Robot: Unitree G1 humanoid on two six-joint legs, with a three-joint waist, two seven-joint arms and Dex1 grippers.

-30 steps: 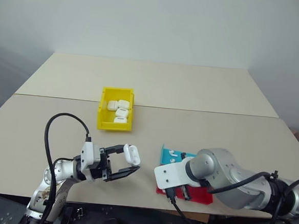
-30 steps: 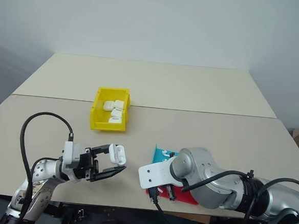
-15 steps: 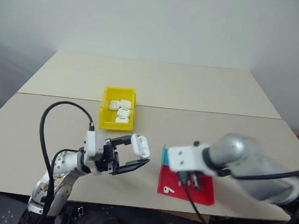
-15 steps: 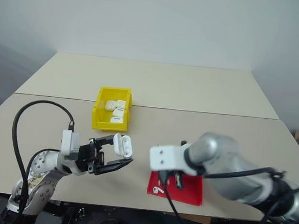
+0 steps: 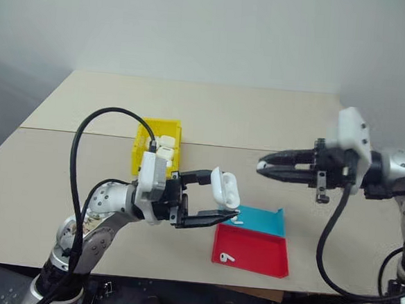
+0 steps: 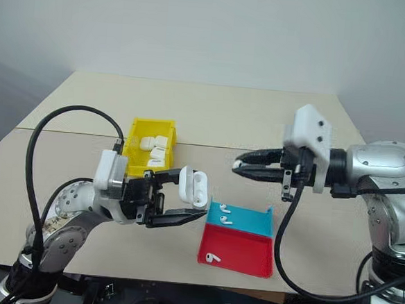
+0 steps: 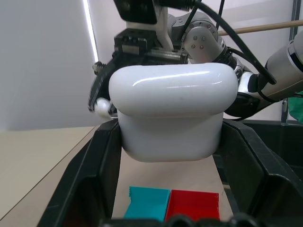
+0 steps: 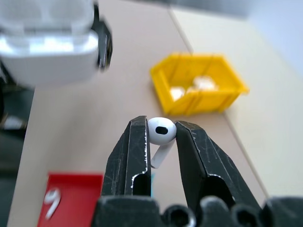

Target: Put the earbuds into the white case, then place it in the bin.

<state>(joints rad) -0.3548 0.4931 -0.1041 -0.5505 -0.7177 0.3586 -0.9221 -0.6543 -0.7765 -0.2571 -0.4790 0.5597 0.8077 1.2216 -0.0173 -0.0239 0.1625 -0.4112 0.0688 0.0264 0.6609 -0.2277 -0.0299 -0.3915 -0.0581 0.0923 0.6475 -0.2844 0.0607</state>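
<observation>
1. Pinching one earbud (image 8: 161,131) by its rounded head, the right gripper (image 8: 159,142) has its two black fingers nearly together on it, the short stem hanging down between them.
2. The white case (image 5: 224,188) sits clamped between the fingers of the left gripper (image 5: 217,195), lid flipped open, held in the air above the table (image 5: 260,121) and level with the right gripper's tips, which point at it from well apart.
3. In the left wrist view the case's glossy body hides most of what lies behind it, so its open top cannot be made out there.
4. Below the case, a shallow blue tray (image 6: 253,222) holds two more earbuds (image 6: 224,215); touching its near side, a shallow red tray (image 6: 244,252) holds another earbud (image 6: 212,258).
5. The yellow bin (image 6: 138,154) stands farther back on the table, partly hidden by the left arm's black cable; several white cases (image 6: 154,147) lie inside, though their exact number is hard to tell.
6. The tabletop is pale beige with a seam running across it, set against a plain white wall (image 5: 211,27).
7. Both arms are raised, the left reaching rightward and the right reaching leftward, roughly level.
</observation>
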